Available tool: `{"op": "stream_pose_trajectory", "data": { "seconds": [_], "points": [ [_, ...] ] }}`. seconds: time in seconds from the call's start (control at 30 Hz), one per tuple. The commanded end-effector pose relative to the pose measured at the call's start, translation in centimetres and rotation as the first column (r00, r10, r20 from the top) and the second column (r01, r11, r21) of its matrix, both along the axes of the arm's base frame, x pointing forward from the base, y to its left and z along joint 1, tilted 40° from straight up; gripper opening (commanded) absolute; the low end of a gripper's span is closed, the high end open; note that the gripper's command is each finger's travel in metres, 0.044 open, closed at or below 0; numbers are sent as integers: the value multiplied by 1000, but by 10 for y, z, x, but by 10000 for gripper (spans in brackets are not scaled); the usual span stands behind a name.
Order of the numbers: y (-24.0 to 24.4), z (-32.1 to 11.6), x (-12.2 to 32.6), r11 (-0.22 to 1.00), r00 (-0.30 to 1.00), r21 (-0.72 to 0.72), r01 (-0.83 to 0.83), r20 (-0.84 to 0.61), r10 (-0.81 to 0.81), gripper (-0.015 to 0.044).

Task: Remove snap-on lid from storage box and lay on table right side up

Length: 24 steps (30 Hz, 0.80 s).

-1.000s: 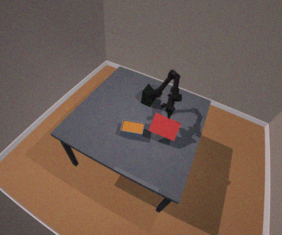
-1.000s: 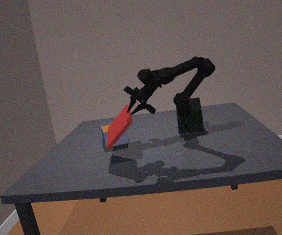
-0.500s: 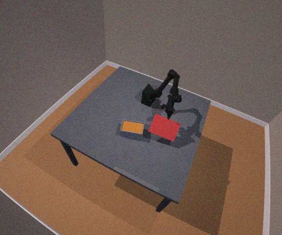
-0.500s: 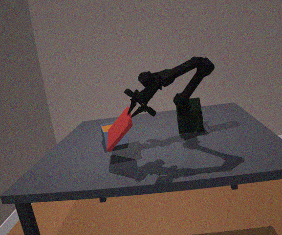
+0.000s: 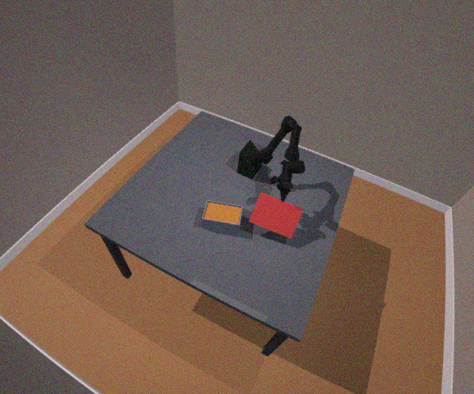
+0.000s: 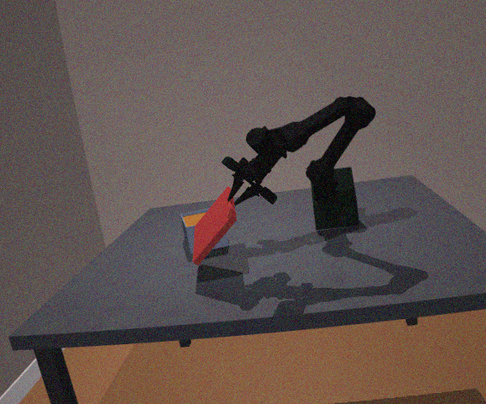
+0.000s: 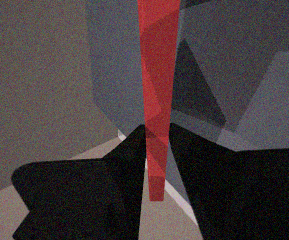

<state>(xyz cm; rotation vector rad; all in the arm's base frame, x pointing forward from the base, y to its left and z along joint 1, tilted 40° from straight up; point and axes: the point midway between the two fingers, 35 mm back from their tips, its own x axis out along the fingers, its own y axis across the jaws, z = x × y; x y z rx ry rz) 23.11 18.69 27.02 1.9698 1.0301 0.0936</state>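
The red lid (image 5: 276, 214) (image 6: 214, 228) (image 7: 159, 65) is off the box and hangs steeply tilted from my gripper, its far edge lowest. It appears clear of the table, with its shadow below it. My gripper (image 5: 283, 198) (image 6: 232, 201) (image 7: 156, 129) is shut on the lid's near edge, one finger on each side. The blue-grey storage box (image 5: 222, 213) (image 6: 194, 219) stands open on the table, showing orange inside. In the top view it is left of the lid; in the exterior view the lid hides part of it.
The grey table (image 5: 164, 190) (image 6: 125, 300) carries the box and the arm's dark base (image 5: 248, 160) (image 6: 335, 199). The table's right edge in the top view lies beyond the lid. Shadows of arm and lid fall on the table.
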Motion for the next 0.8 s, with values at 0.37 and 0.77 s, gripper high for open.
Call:
{"op": "stream_pose_trajectory", "data": {
  "seconds": [0.37,0.77],
  "points": [
    [7,-8,1,1000,1000,4,11,4,-11,0],
    [13,-15,0,1000,1000,4,11,3,-11,0]
  ]
}}
